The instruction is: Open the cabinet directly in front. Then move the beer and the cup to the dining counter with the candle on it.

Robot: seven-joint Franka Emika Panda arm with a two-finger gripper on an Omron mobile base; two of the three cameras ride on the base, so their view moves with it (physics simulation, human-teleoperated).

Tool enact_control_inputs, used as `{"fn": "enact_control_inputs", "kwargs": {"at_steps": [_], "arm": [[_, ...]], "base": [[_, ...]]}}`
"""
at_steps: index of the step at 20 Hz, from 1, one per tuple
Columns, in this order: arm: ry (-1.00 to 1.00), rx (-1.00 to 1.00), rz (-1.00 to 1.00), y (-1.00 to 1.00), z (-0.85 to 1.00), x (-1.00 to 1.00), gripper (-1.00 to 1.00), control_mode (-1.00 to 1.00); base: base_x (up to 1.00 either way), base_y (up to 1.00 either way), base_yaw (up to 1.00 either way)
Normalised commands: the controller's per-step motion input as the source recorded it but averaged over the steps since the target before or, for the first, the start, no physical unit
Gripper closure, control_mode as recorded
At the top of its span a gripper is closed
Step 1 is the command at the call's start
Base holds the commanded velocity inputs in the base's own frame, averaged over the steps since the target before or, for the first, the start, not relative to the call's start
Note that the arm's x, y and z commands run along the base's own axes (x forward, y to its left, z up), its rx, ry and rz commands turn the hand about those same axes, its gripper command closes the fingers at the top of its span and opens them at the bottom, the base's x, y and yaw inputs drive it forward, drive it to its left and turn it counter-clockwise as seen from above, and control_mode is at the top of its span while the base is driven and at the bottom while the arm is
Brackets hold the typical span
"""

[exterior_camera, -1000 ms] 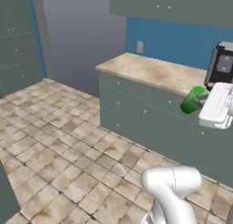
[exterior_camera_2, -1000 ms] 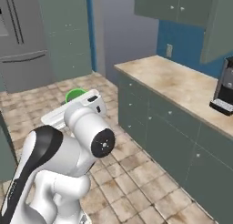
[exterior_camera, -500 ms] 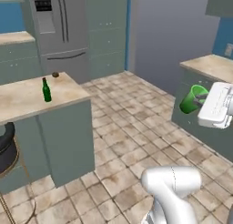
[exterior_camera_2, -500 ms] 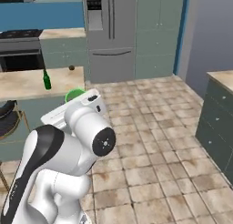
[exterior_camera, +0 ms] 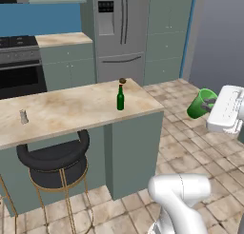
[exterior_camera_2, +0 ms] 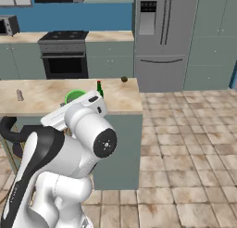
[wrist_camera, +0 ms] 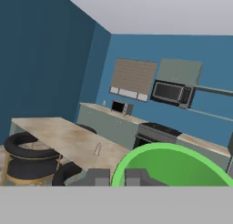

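My gripper [exterior_camera: 209,106] is shut on the rim of the bright green cup [exterior_camera: 200,103] and holds it tilted in the air, to the right of the dining counter [exterior_camera: 71,109] and apart from it. In the hand view the cup [wrist_camera: 175,166] is large at the bottom, with my gripper [wrist_camera: 116,177] on its rim. In the right base view the arm hides most of the cup [exterior_camera_2: 74,96]. The beer [exterior_camera: 120,97] stands upright on the counter near its right end; the right base view also shows the beer [exterior_camera_2: 99,88]. The cabinet is out of view.
A small pale candle [exterior_camera: 23,116] stands on the counter's left part. A small brown thing [exterior_camera: 122,80] lies at its far right corner. A black gold-legged stool [exterior_camera: 52,157] is tucked under the near side. Behind stand a fridge [exterior_camera: 119,33] and an oven [exterior_camera: 19,69]. Tiled floor lies to the right.
The whole picture has swung round with the base: the worktop with the coffee machine is gone and the dining counter now lies ahead and closer. The cup stays in my gripper.
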Motion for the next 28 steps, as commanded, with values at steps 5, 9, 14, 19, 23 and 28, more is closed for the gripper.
{"fn": "enact_control_inputs", "kwargs": {"at_steps": [5,9,14,19,23,28], "arm": [[0.0,0.0,0.0,0.0,0.0,0.0,1.0,1.0],[0.0,0.0,0.0,0.0,0.0,0.0,1.0,1.0],[0.0,0.0,0.0,0.0,0.0,0.0,1.0,1.0],[0.0,0.0,0.0,0.0,0.0,0.0,1.0,1.0],[0.0,0.0,0.0,0.0,0.0,0.0,1.0,1.0],[0.0,0.0,0.0,0.0,0.0,0.0,1.0,1.0]], "base": [[0.76,0.73,0.29],[0.35,0.29,0.28],[0.14,-0.01,0.23],[0.02,-0.42,0.26],[0.13,-0.69,0.24],[0.14,-0.64,0.14]]}}
